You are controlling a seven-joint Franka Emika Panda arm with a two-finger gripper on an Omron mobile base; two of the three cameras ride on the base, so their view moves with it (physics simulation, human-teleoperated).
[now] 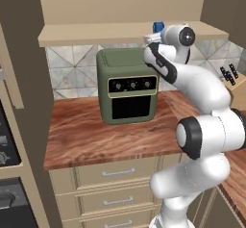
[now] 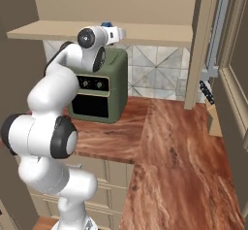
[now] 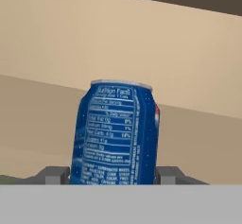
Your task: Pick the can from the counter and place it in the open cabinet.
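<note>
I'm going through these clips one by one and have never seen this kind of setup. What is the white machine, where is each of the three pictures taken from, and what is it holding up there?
All three pictures are computer-rendered, not filmed. The white machine is a jointed robot arm on a drivable base. Two cameras ride on that base behind the arm, one to its left and one to its right, so they show the same kitchen from two sides. The third camera sits on the hand and looks along the gripper.

On the counter stands a green toaster oven, with a knife block off to the side.

The arm is raised to the open cabinet above the oven. The hand view shows the can, blue with its nutrition label facing the camera, upright between the two fingers, which sit close against its sides. In the base views its blue top peeks out past the hand, at the cabinet's bottom board.
</note>
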